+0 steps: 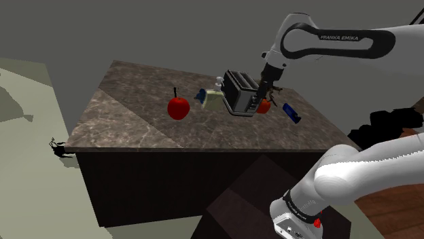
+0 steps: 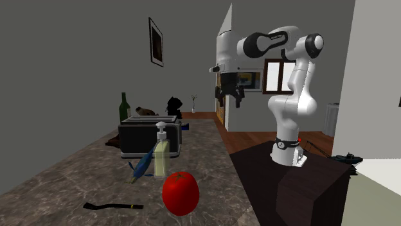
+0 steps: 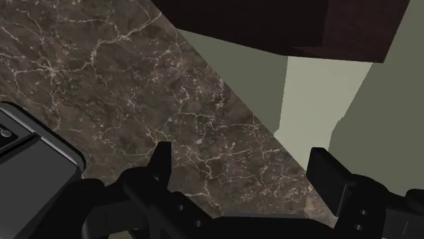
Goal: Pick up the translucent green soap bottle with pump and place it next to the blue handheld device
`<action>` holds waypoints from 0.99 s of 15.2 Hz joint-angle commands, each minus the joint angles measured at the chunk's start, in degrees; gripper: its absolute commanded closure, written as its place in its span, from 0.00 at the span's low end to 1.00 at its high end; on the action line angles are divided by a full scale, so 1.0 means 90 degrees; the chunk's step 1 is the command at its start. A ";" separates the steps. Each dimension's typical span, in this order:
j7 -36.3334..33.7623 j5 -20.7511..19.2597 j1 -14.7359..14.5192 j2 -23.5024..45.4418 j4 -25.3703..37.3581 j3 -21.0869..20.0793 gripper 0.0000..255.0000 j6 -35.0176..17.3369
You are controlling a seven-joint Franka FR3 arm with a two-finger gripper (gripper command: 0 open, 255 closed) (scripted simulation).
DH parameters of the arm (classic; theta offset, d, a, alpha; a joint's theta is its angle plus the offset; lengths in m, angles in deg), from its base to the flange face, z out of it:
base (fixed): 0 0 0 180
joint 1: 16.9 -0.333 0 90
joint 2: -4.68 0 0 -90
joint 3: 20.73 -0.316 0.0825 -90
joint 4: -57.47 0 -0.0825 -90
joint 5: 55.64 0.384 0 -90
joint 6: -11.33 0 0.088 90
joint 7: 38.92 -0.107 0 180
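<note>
- Nothing of the task is done yet. The pale green soap bottle (image 1: 214, 100) stands upright and untouched on the desk (image 1: 129, 125), close by the toaster (image 1: 239, 92), between it and the apple (image 1: 178, 107).
- The jaws are spread and empty, hanging above the desk on the toaster's other side from the bottle.
- Still to do, as I judge it: reach the bottle, grip it, lift it, and carry it past the toaster to the blue device (image 1: 291, 113), which lies well apart from it.
- The shoulder view gives that gap.
- The second exterior view gives the pump head, a small blue thing (image 2: 140, 168) leaning at the bottle's foot, and a black stick (image 2: 112, 205).
- The wrist view gives bare desk between the jaws.
</note>
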 commanded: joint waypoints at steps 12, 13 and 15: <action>0.2564 0.1127 -0.0166 0.3005 0.1636 0.1135 0.00 -0.1633; 0.2779 0.1295 -0.0148 0.3268 0.1836 0.1170 0.00 -0.1683; 0.3198 0.1641 -0.0083 0.3798 0.2267 0.1210 0.00 -0.1747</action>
